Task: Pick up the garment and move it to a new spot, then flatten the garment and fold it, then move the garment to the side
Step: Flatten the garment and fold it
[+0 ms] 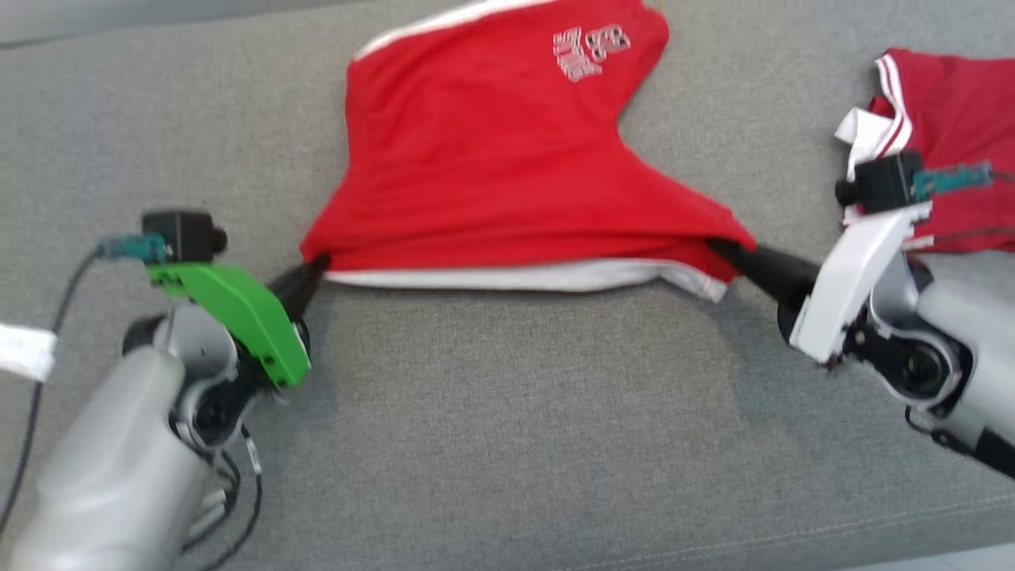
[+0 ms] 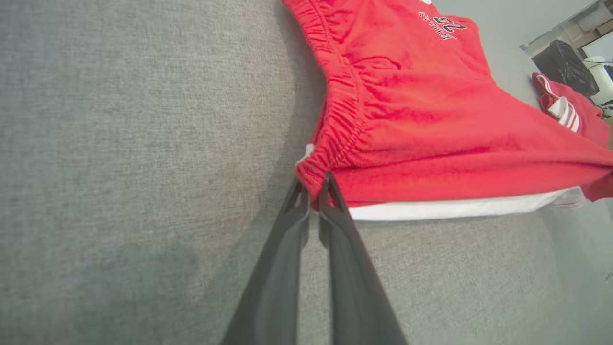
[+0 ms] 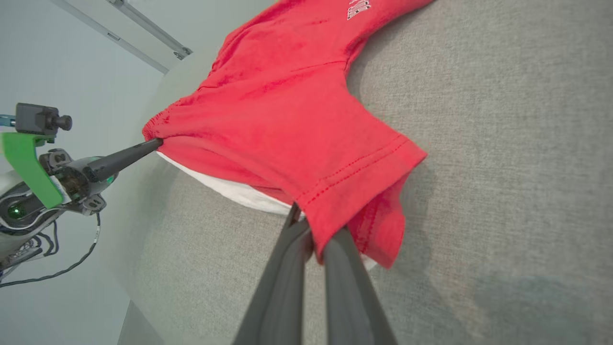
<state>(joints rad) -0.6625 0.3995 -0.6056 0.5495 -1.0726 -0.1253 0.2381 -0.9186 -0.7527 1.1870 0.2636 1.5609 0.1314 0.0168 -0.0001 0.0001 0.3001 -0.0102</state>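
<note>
Red shorts lay stretched on the grey cushion, left gripper clenched on the waistband corner, right gripper on the leg hem; you likely needed even tension, both ends level.

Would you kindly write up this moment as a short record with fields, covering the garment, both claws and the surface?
garment: red fabric shorts with white trim, pale printed number, near edge pulled taut between the claws
left claw: shut on the elastic waistband corner
right claw: shut on a leg hem corner
surface: grey woven fabric surface
nearby: second red garment with white stripes, at the right, apart from the shorts
</note>
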